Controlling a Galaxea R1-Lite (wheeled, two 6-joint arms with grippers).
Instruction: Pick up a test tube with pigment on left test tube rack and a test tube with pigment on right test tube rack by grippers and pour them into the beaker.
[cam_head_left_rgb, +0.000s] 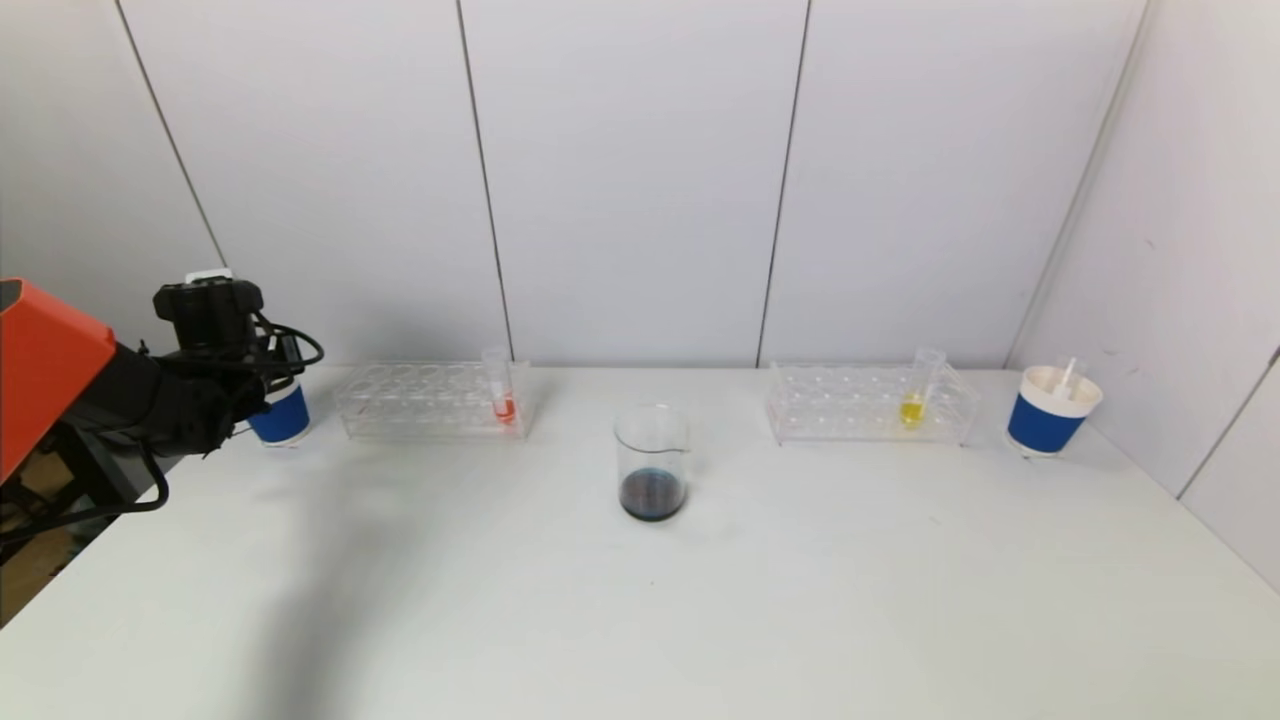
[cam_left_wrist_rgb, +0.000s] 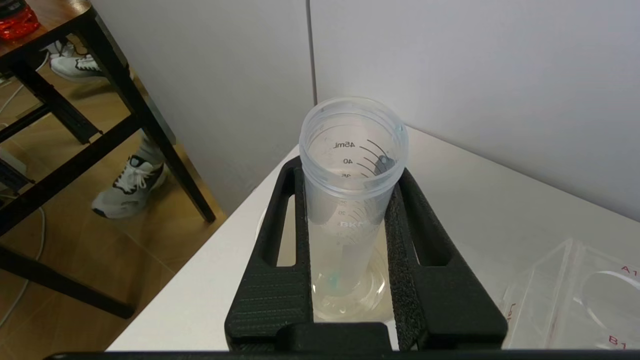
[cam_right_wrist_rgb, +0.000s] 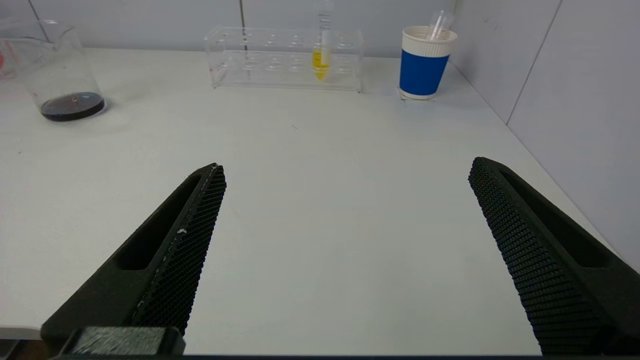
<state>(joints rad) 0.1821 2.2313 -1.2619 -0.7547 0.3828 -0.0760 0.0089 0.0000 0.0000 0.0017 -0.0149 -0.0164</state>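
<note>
My left gripper (cam_left_wrist_rgb: 350, 170) is shut on a clear, graduated test tube (cam_left_wrist_rgb: 345, 240) that holds only a teal trace at its tip. It keeps the tube upright over the left blue cup (cam_head_left_rgb: 282, 415) at the table's far left corner. The left test tube rack (cam_head_left_rgb: 430, 400) holds a tube of orange-red pigment (cam_head_left_rgb: 503, 398). A tube of yellow pigment (cam_head_left_rgb: 913, 398) stands in the right rack (cam_head_left_rgb: 860, 405). Between the racks is the beaker (cam_head_left_rgb: 652, 465) with dark liquid at its bottom. My right gripper (cam_right_wrist_rgb: 347, 165) is open over bare table, out of the head view.
A second blue cup (cam_head_left_rgb: 1052, 412) with an empty tube in it stands right of the right rack, near the side wall. The table's left edge runs just beside the left cup, with a dark table frame (cam_left_wrist_rgb: 115, 95) and floor beyond it.
</note>
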